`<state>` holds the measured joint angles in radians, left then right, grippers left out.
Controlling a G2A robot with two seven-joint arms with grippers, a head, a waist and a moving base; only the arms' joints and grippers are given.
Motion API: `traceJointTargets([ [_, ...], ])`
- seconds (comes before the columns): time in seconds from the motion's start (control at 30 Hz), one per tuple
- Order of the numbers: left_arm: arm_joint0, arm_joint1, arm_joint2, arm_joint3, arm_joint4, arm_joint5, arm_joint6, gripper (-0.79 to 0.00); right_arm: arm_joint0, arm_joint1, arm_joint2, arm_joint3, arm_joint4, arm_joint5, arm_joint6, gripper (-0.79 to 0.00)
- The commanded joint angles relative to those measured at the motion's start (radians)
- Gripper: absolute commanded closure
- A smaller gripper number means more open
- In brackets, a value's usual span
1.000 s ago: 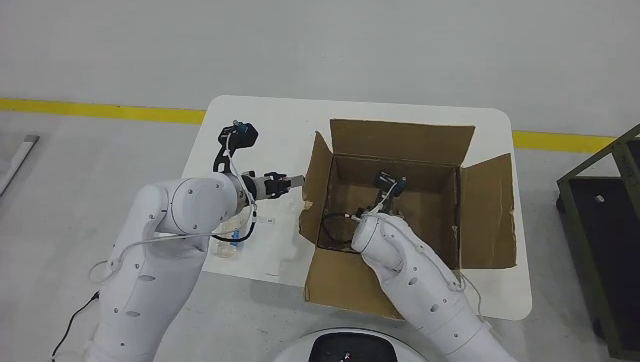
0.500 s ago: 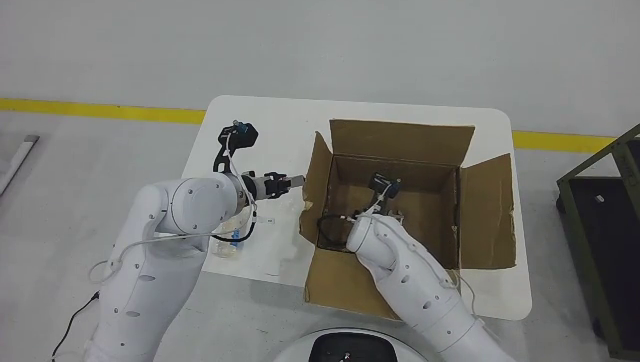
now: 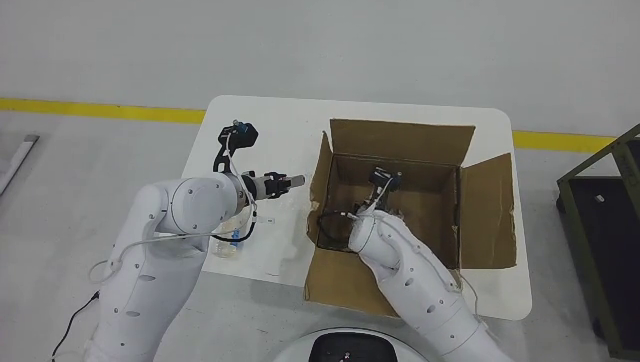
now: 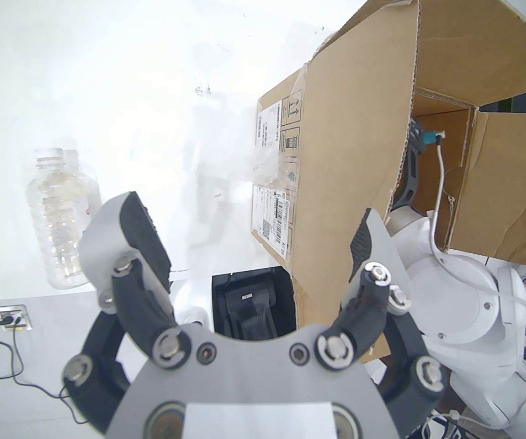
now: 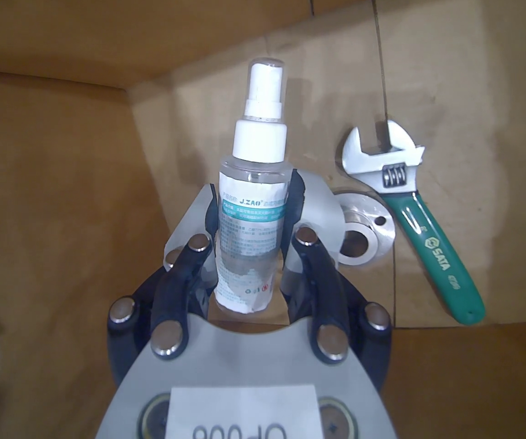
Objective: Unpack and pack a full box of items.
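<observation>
Right gripper: the right gripper [image 5: 254, 198] is down inside the cardboard box [image 3: 402, 139], both fingers clamped on the labelled body of a spray bottle [image 5: 256, 157].
Spray bottle: it sits between the pads with its base close to the palm and its capped white nozzle sticking out past the fingertips. Its long axis runs the same way as the fingers, pointing away from the wrist.
Clearance: I cannot tell whether the bottle is off the box floor.
Other box contents: an adjustable wrench [image 5: 420, 230] with a green handle and a metal flange [image 5: 367, 235] lie on the floor beyond the fingertips, off to one finger's side. The flange is partly hidden behind that finger. The wrench lies just beside it; whether they touch I cannot tell.
Left gripper: the left gripper [image 4: 253, 230] hangs outside the box with its fingers wide apart and nothing between them, near the box's side flap.
Plastic bottle: a clear plastic bottle [image 4: 59, 216] lies on the white table [image 3: 270, 122], off to one side of the left gripper.
Nearer arm: the right arm has the bottle in hand; the left is shut off from it by the box wall.
Likely step: unpacking, I'd judge. Getting the bottle out means bringing it back up through the open top, and the protruding nozzle has to clear the walls and flaps.
</observation>
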<state>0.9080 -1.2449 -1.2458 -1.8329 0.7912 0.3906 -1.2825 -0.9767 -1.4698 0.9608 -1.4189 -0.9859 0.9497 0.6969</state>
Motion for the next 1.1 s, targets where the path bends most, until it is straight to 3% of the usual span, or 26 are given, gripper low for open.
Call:
traceJointTargets([
  [0.0, 0.0, 0.0, 0.0, 0.0, 0.0, 0.0, 0.0, -0.785, -0.019, 0.007, 0.012, -0.056, -0.029, -0.021, 0.003, 0.0],
  [0.17, 0.0, 0.0, 0.0, 0.0, 0.0, 0.0, 0.0, -0.785, -0.1, 0.039, 0.082, -0.244, -0.12, -0.139, 0.024, 0.0],
  [0.27, 0.0, 0.0, 0.0, 0.0, 0.0, 0.0, 0.0, -0.785, -0.175, 0.062, 0.153, -0.352, -0.142, -0.291, 0.019, 0.0],
  [0.5, 0.0, 0.0, 0.0, 0.0, 0.0, 0.0, 0.0, -0.785, -0.304, 0.095, 0.293, -0.427, -0.143, -0.522, 0.024, 0.0],
  [0.67, 0.0, 0.0, 0.0, 0.0, 0.0, 0.0, 0.0, -0.785, -0.342, 0.103, 0.325, -0.443, -0.127, -0.602, 0.036, 0.0],
  [1.07, 0.0, 0.0, 0.0, 0.0, 0.0, 0.0, 0.0, -0.785, -0.342, 0.104, 0.31, -0.422, -0.133, -0.66, -0.011, 0.0],
])
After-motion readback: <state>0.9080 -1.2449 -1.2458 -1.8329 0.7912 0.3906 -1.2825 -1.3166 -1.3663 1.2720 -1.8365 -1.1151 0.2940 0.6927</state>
